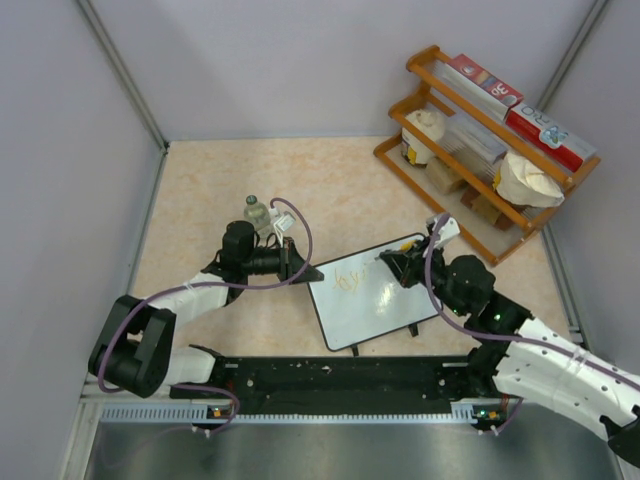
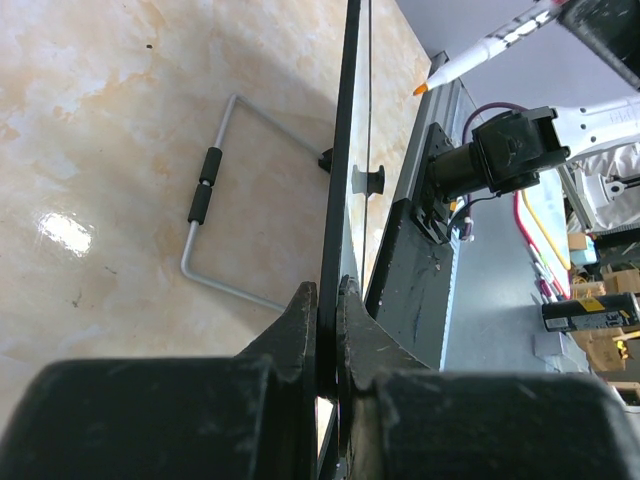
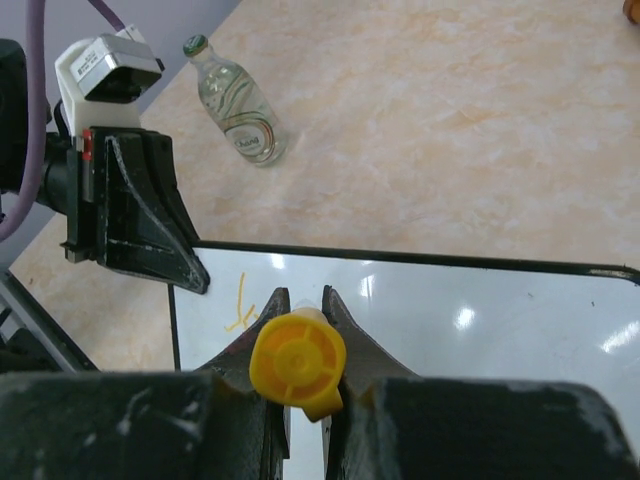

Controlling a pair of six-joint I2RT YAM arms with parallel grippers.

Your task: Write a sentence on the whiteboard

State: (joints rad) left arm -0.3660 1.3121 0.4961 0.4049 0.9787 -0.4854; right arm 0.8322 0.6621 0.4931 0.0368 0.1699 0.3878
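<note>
Item 1, whiteboard [image 1: 385,300]: I see it on the table [image 1: 220,190], between the two arms. Its long axis runs left to right and swings away from me toward the right end. From the left wrist it shows edge-on, propped on a wire stand [image 2: 205,195].

Item 2, sentence [image 1: 350,280]: a few thin orange strokes at the board's left end, close to the left fingers. I cannot read them.

Item 3, left gripper [image 1: 300,272]: clamped narrowly on the board's left edge, with the thin black frame pinched between both fingers [image 2: 300,330].

Item 4, right gripper [image 1: 398,263]: above the far edge of the board and closed around a marker [image 3: 298,362]. From the right wrist I see the marker end-on, its yellow butt facing the camera and its long axis pointing down at the white surface. From the left wrist its white barrel slants with the orange tip toward the board face. I cannot tell whether the tip touches.

Item 5, bottle [image 1: 258,212]: small and clear, standing just beyond the left gripper.

Item 6, rack [image 1: 470,205]: wooden, stocked, in the far right corner.
</note>
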